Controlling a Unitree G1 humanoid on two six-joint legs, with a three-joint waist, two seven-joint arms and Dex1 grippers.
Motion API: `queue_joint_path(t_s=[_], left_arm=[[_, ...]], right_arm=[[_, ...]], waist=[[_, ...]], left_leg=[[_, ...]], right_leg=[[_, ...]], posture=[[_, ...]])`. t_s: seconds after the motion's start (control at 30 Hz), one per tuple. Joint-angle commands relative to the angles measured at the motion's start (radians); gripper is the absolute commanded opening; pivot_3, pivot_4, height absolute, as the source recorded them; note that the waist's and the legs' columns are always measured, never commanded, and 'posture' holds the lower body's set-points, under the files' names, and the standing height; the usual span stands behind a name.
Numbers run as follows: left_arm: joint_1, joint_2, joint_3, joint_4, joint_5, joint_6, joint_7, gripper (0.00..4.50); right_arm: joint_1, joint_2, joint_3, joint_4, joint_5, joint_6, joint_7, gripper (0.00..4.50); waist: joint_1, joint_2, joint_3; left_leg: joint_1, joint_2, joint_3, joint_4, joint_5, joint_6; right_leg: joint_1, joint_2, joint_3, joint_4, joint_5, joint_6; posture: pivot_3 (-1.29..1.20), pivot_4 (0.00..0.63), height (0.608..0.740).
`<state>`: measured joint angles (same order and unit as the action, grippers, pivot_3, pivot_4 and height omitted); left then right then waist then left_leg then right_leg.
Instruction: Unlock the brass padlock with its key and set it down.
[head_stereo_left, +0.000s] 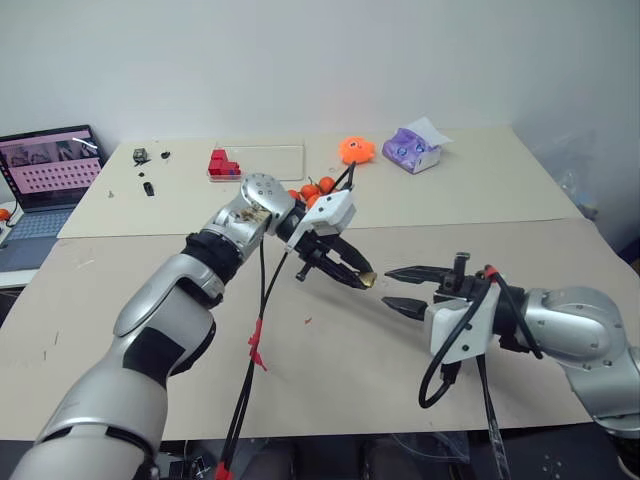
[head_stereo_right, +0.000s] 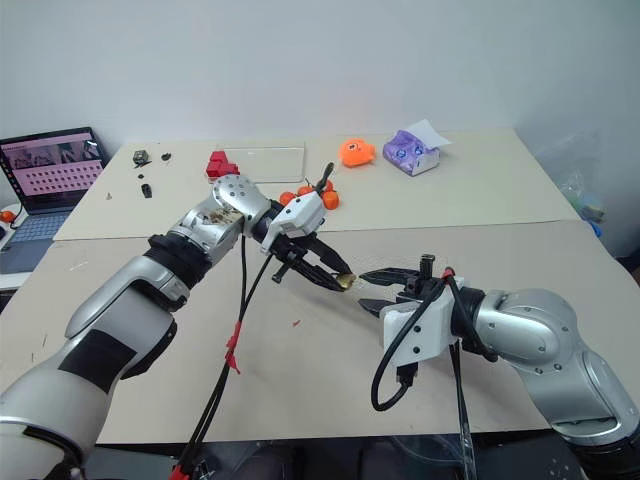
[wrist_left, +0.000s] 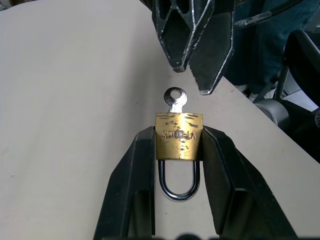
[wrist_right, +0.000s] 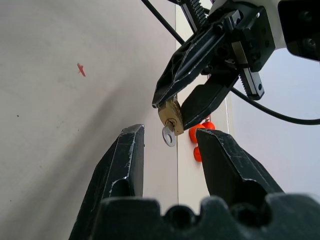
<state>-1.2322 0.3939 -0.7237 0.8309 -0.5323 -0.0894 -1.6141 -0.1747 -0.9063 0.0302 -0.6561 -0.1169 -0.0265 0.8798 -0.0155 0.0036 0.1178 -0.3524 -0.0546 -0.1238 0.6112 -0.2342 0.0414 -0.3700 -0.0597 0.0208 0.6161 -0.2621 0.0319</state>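
My left gripper (wrist_left: 179, 131) is shut on the brass padlock (wrist_left: 179, 136), its fingers clamping the two sides of the body above the table. The silver shackle (wrist_left: 178, 186) hangs between the fingers with both legs in the body. The key (wrist_left: 175, 99) sticks out of the padlock's end face. My right gripper (head_stereo_left: 388, 287) points at it from the right and is open, its fingertips still just short of the key's ring (wrist_right: 168, 136). In the head views the padlock (head_stereo_right: 345, 282) is a small golden spot between the two grippers.
At the back of the table are a laptop (head_stereo_left: 45, 170), red blocks (head_stereo_left: 222, 163), a clear tray (head_stereo_left: 265, 160), small oranges (head_stereo_left: 315, 188), an orange toy (head_stereo_left: 356, 150) and a purple tissue pack (head_stereo_left: 413, 150). A red scrap (head_stereo_left: 306, 322) lies on the cardboard. Cables hang from both wrists.
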Motion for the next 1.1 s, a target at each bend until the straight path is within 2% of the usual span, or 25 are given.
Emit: queue_joint_path(t_s=[0.03,1.1], left_arm=[[-0.019,0.011,0.007,-0.012,-0.018,-0.011,0.0,0.82],[-0.047,-0.02,0.01,0.055,0.0,-0.031,0.0,0.82]], right_arm=[[-0.022,0.008,-0.01,-0.001,-0.008,-0.03,-0.016,2.1],[-0.057,0.039,0.036,0.032,-0.041,-0.042,-0.021,2.1]], waist=[[0.0,0.0,0.0],[0.0,0.001,0.0]], left_leg=[[0.0,0.0,0.0,0.0,0.0,0.0],[0.0,0.0,0.0,0.0,0.0,0.0]], right_leg=[[0.0,0.0,0.0,0.0,0.0,0.0],[0.0,0.0,0.0,0.002,0.0,0.0]], posture=[[0.0,0.15,0.74],[0.0,0.15,0.74]])
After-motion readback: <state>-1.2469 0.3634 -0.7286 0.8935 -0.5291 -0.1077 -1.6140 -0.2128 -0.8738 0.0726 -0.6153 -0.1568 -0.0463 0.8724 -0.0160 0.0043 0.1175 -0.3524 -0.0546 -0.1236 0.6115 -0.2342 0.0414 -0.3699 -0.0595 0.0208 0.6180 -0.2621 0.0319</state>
